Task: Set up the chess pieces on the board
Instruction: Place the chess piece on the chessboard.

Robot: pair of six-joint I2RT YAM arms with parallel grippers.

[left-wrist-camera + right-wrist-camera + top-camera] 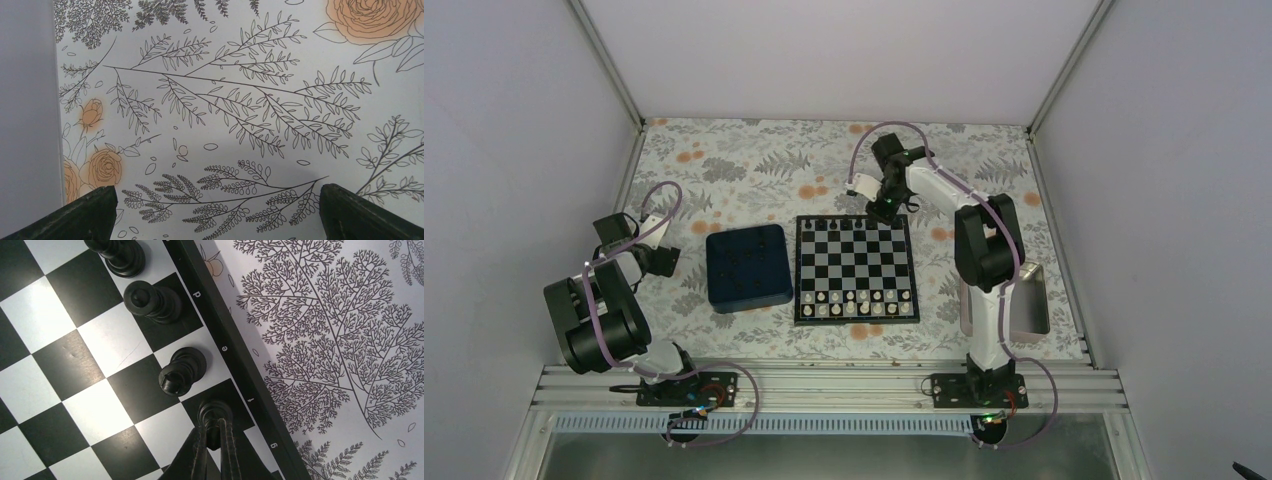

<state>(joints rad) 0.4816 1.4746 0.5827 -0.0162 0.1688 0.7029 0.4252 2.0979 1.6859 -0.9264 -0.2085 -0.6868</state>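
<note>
**Top external view: right hand grasping a black piece at the far edge of the board**

Top view: the board (856, 268) lies flat mid-desk, with black and pale silver-grey checks and a thin black border. The chess pieces (854, 226) are tiny black figures lined along its far row, too small here to count or type. White pieces (854, 303) fill the two near rows. A dark blue tray (747, 265) sits just beside the board's left edge. A silver tray (1036, 300) is off to the right, partly behind the right arm. The desk (724, 160) has a floral cover.

Right wrist view: the right hand (214, 429) is clenched on the f-file piece (215, 410), which stands on a dark square against the lettered border. The fingers (200, 455) pinch its top from both sides. Next along the edge row, black pieces stand on the e, d and c squares. All are glossy, with round bases and turned stems, and each is smaller than its square. The border letters d, e, f and g are readable.

Left wrist view: the left hand (216, 189) is released, its fingers wide apart, with nothing between them. It hangs over bare floral desk, well apart from the board.
</note>
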